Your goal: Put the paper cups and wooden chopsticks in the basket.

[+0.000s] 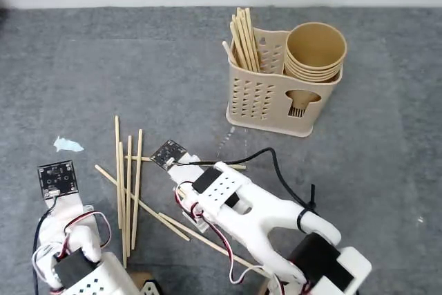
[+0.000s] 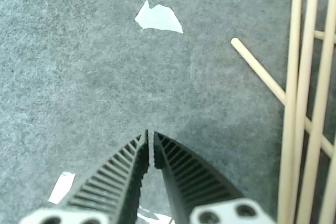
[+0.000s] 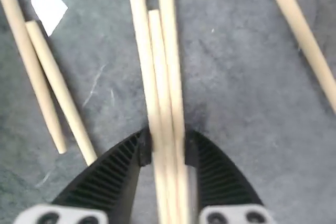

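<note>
Right end effector (image 3: pixel 164 145) is clamped on three pale wooden chopsticks (image 3: pixel 160 77) on the grey tabletop (image 1: pixel 83 67); left end effector (image 2: pixel 151 142) is together, empty. I judge the stacked tan paper cups (image 1: pixel 315 50) done, inside the beige perforated plastic basket (image 1: pixel 266 98); several loose chopsticks (image 1: pixel 128 191) remain.

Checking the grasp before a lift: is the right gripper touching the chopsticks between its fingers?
Touching. In the right wrist view the right gripper grips three chopsticks, with no gap between either finger and the sticks.

Open mat (image 1: pixel 179 81) between loose chopsticks (image 1: pixel 137 184) and basket (image 1: pixel 259 94).
</note>
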{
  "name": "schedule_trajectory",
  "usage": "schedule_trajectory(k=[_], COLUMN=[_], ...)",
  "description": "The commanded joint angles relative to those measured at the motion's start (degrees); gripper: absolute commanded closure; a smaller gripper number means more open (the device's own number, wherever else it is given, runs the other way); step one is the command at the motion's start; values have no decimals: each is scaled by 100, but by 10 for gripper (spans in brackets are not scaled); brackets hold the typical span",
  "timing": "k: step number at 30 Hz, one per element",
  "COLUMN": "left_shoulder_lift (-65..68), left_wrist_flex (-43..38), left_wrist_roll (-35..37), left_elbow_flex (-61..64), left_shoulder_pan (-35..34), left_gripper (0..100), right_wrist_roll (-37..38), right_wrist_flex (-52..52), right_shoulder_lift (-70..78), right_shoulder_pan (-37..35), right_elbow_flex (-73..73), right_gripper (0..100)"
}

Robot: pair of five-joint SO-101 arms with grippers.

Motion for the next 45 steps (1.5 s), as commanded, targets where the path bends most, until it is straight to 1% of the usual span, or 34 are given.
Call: schedule_trajectory(k=[1, 6, 11, 16, 27, 35, 41, 43, 45], left_shoulder_lift=[-88, -88, -88, -88, -88, -88, -88, -88, -88], left_wrist_flex=[-132, -132, -132, -132, -132, -132, -132, -132, -132], left_wrist_roll=[44, 44, 44, 44, 44, 44, 44, 44, 44], left_elbow_flex=[-31, -31, -31, -31, -31, -31, -31, -31, -31], left_shoulder_pan=[0, 0, 0, 0, 0, 0, 0, 0, 0], left_gripper=[985, 985, 985, 985, 985, 985, 985, 985, 985], right_wrist_roll=[-44, -44, -35, 193, 220, 1011, 1257, 1257, 1266], right_wrist_flex=[-84, -13, 426, 787, 945, 945, 848, 523, -31], right_shoulder_lift=[215, -127, -1270, -2167, -2642, -3793, -4057, -4066, -4066], right_shoulder_pan=[-57, -22, 286, 303, 391, 1182, 1807, 2062, 2352], right_elbow_flex=[62, 70, 70, 97, -70, -1090, -2303, -2699, -2910], right_gripper=[987, 991, 991, 991, 991, 991, 991, 991, 991])
